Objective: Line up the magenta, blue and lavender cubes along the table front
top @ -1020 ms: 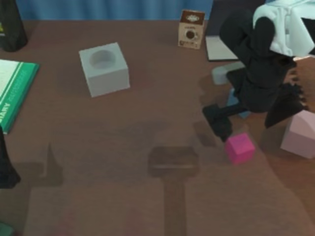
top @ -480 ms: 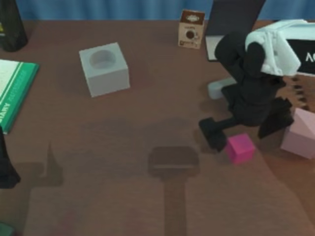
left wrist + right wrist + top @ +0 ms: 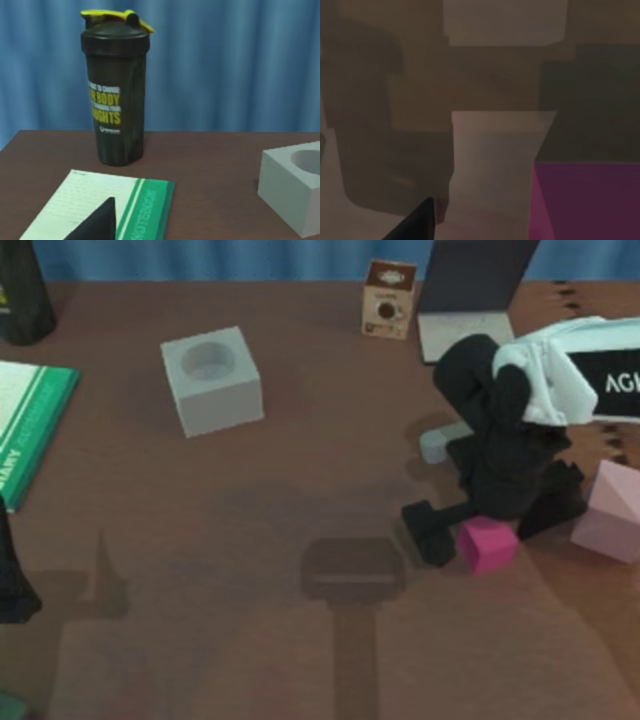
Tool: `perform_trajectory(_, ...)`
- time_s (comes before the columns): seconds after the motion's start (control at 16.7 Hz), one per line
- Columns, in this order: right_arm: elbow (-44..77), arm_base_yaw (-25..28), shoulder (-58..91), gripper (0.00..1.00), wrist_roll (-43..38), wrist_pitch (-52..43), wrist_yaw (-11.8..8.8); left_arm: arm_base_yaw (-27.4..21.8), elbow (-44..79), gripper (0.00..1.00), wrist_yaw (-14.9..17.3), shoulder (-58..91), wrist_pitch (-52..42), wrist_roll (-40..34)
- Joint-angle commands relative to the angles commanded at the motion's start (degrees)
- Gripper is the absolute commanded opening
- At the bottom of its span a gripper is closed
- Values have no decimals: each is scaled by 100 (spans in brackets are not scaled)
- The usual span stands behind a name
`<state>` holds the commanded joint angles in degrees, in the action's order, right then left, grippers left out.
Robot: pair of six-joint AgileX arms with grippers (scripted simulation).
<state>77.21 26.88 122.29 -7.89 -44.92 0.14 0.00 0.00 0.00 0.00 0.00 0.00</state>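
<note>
Blue pleated curtain point(image 3: 225, 60) behind, dark reddish-brown tabletop point(image 3: 200, 540), soft shadows across the surface

Soft even light from above on the table point(image 3: 200, 500), broad faint arm shadows near the front centre, a darker shadow pooled under the right gripper point(image 3: 478, 528), left wrist view bright and clear, right wrist view dim and murky, no glare

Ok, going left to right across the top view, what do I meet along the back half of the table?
Dark shaker bottle → green notebook → grey-blue block with a round hollow → brown-and-white carton → right arm.
</note>
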Motion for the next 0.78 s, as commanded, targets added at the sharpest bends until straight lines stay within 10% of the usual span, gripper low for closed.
perform_trajectory(0.78,0,0,0,10,0,0,0,0,0,100,0,0,0,0)
